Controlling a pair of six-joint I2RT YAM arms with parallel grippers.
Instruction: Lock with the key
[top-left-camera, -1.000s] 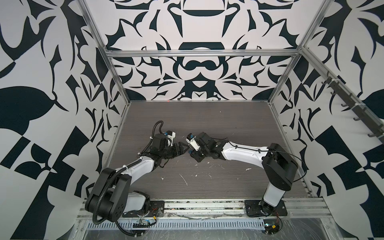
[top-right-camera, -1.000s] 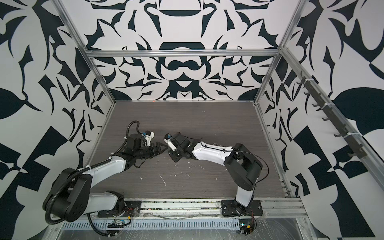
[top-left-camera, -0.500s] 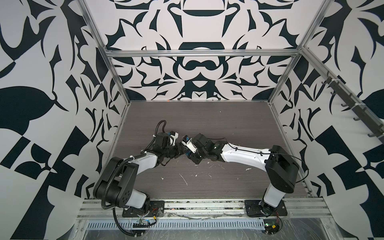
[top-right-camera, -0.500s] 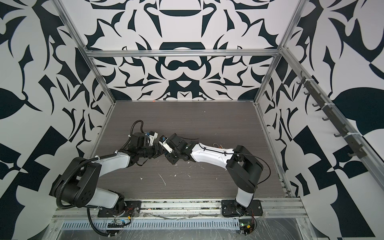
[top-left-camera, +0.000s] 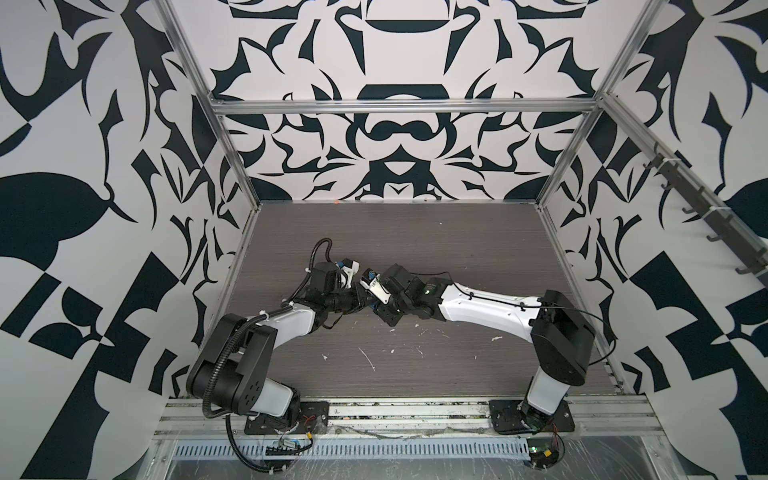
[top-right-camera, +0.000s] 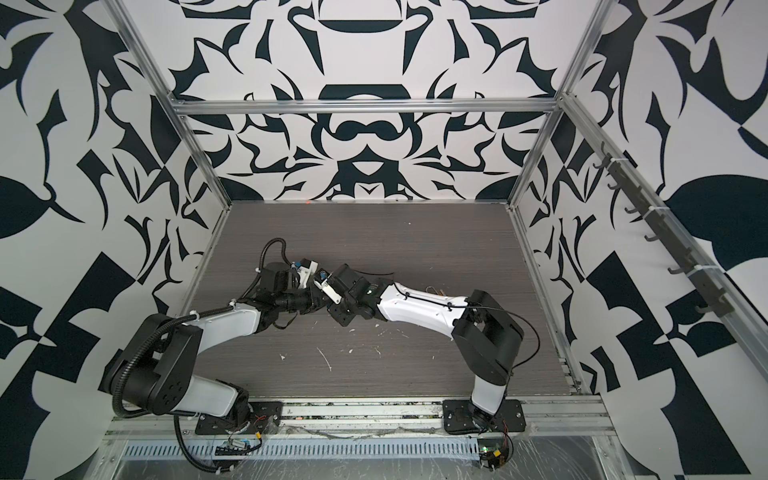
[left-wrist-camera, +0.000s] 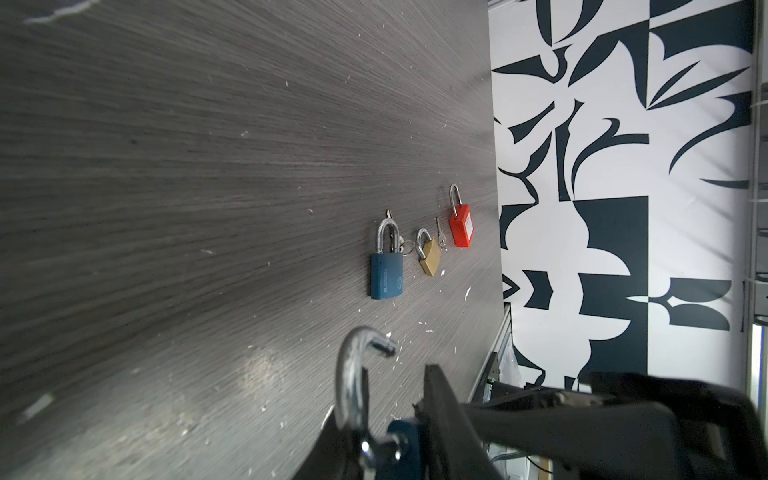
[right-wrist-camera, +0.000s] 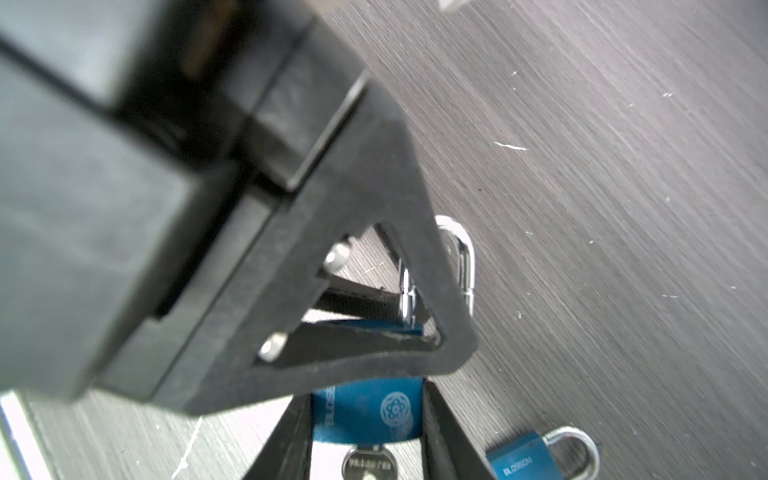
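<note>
Both arms meet at mid-table in both top views. My right gripper (right-wrist-camera: 368, 409) has its two black fingers pressed against opposite sides of the blue padlock (right-wrist-camera: 390, 409), so that's a firm clamp on the body. The key (right-wrist-camera: 368, 461) is seated in the keyhole at the base, its round silver bow poking out between those fingers. The shackle (right-wrist-camera: 463, 257) stands open, with one leg out of the body and the hooked end free.

My left gripper (top-left-camera: 360, 301) sits at the shackle end, facing the right one. Its jaws are drawn in narrow on either side of the padlock's top, right by the shackle leg. Whether they actually bite on anything I can't tell from here, because the big triangular finger blocks most of the right wrist view.

Off along the table (left-wrist-camera: 166, 166), close to the patterned wall, the left wrist view shows three others lying flat in a loose row. They are a second blue padlock (left-wrist-camera: 386, 276), a brass padlock (left-wrist-camera: 430, 259) and a red padlock (left-wrist-camera: 461, 228), with small keys among them. White flecks dot the wood.
</note>
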